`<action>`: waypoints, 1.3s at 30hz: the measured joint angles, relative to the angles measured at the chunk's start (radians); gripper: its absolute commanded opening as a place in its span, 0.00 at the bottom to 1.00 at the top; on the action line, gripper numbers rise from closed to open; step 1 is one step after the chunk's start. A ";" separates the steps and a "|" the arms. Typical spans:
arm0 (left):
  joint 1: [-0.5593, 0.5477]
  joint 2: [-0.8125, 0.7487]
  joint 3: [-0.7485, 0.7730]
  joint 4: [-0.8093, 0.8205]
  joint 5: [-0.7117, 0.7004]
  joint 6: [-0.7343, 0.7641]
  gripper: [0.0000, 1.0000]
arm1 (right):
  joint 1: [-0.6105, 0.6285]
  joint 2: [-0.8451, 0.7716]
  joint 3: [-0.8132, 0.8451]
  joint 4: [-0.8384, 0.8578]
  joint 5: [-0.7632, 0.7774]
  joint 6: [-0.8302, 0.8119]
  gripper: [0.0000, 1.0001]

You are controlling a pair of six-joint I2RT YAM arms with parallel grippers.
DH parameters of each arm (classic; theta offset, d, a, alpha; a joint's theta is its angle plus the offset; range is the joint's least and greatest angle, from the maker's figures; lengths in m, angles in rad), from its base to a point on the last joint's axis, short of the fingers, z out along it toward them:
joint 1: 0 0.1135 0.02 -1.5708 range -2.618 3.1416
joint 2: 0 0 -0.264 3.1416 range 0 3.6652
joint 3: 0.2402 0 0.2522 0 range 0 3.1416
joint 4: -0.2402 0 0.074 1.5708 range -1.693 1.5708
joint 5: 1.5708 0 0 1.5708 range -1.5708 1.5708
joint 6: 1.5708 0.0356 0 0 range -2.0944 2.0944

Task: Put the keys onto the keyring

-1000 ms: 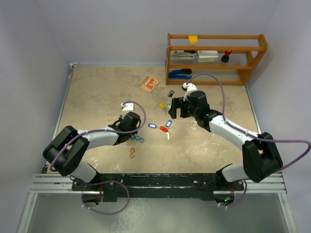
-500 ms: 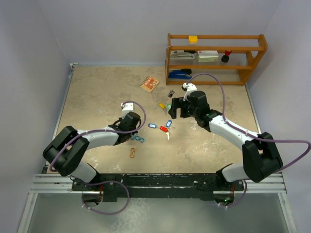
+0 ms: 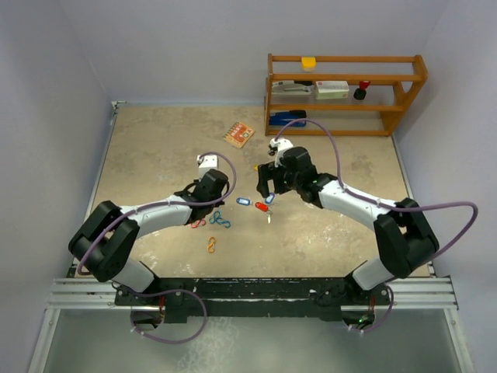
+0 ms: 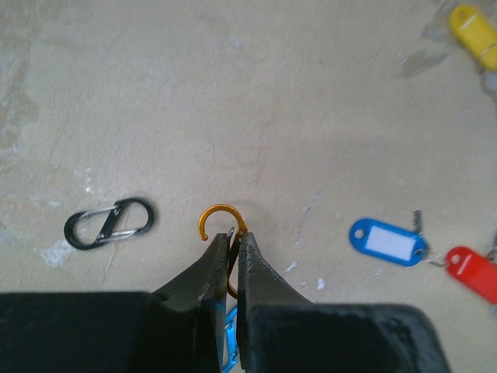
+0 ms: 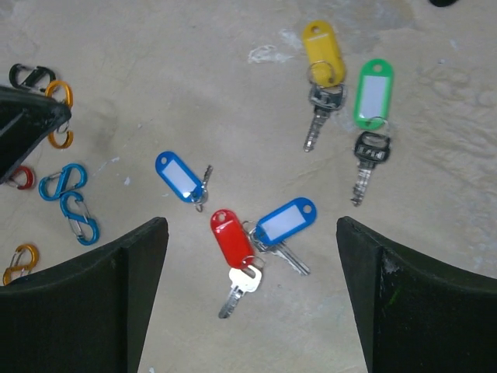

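Right gripper [image 5: 248,229] hangs wide open and empty above and just behind the red-tagged key [image 5: 231,242] on the tabletop [image 5: 155,78], the key's long axis crossing the closing line. Left gripper [image 4: 235,239], pinched onto the orange keyring [image 4: 216,210], sits to the key's left; the right is nearer.

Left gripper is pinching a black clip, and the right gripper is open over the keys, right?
Not quite. The left gripper is pinching an orange clip, not a black one; the black clip lies loose on the table beside it, as the left wrist view shows. The right gripper is indeed open over the keys.
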State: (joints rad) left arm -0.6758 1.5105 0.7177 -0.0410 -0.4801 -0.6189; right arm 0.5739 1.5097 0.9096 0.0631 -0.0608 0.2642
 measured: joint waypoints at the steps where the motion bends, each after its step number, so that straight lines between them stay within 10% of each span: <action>1: 0.000 0.000 0.014 -0.001 0.000 0.002 0.00 | 0.011 0.013 0.009 -0.001 0.002 -0.003 0.90; 21: 0.000 0.022 0.130 -0.017 -0.027 0.040 0.00 | 0.143 0.238 0.127 -0.026 0.072 -0.032 0.41; 39: 0.001 0.011 0.130 -0.036 -0.033 0.055 0.00 | 0.172 0.283 0.146 -0.038 0.068 -0.049 0.34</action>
State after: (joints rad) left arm -0.6746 1.5219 0.8482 -0.0772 -0.5129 -0.5640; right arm 0.7464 1.7924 1.0561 0.0250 0.0067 0.2150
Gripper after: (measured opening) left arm 0.022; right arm 0.363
